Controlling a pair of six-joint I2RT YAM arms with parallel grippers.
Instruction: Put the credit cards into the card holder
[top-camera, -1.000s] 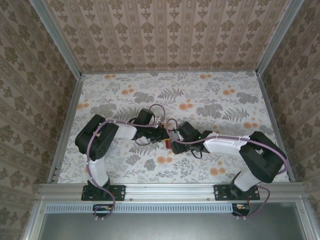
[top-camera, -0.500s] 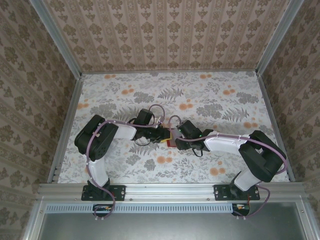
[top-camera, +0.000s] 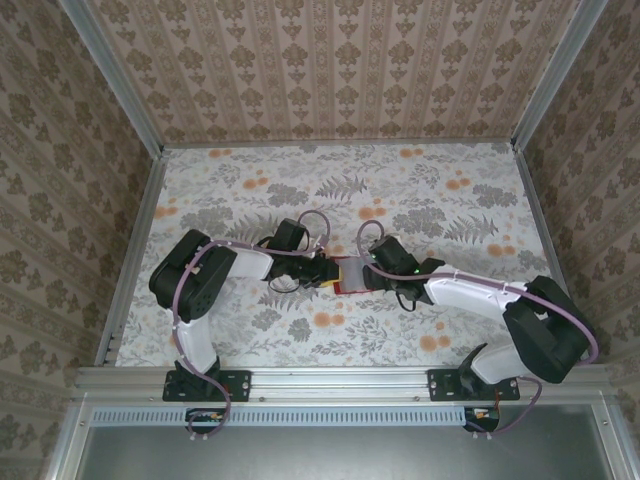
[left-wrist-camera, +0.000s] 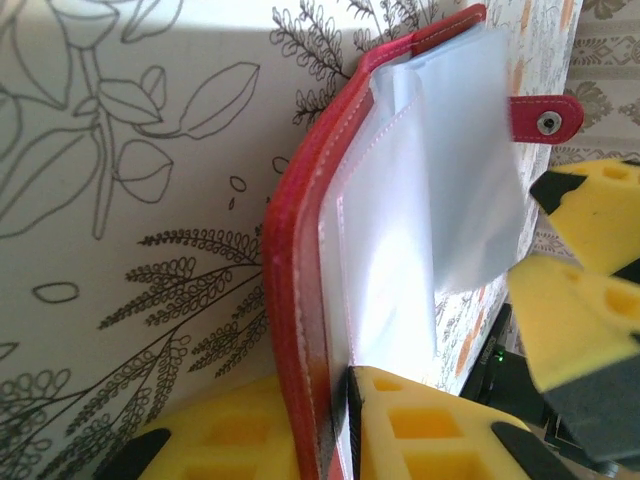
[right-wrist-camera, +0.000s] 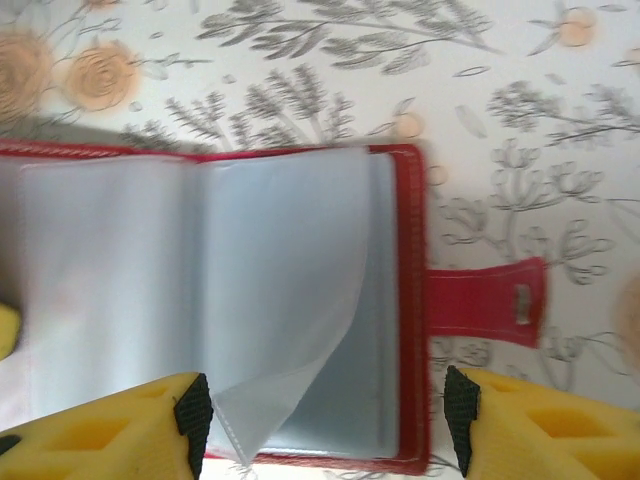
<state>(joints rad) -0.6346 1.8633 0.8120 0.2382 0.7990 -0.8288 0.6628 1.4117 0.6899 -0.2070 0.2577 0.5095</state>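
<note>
Moved since a second ago: right arm (top-camera: 470, 290) stretched out longer, elbow swung toward the right rail of the counter (top-camera: 250, 180), wrist carried farther up it. Card holder (top-camera: 345, 272) spread wider, with a pale strip now showing in the top view.

Left tool (left-wrist-camera: 338, 405): narrow, clamped on the near edge of the card holder's red cover, one yellow finger (left-wrist-camera: 225, 450) outside the cover, the other on the pocket side. Right tool (right-wrist-camera: 320, 405): wide, fingers set well apart at the card holder's near edge, one over the pale pockets, the other just beyond the red border. Touching or not, cannot tell.

Card holder open over the flowered counter at mid-width, between both tools. One see-through pocket leaf (right-wrist-camera: 280, 300) lifted and curled, lying loose across the pockets beneath; seen from the left wrist, its free edge just beside the right tool's fingers. Snap strap (right-wrist-camera: 485, 300) sticking out flat from the red border onto the counter. Patterned walls (top-camera: 340, 70) well apart from both tools.
</note>
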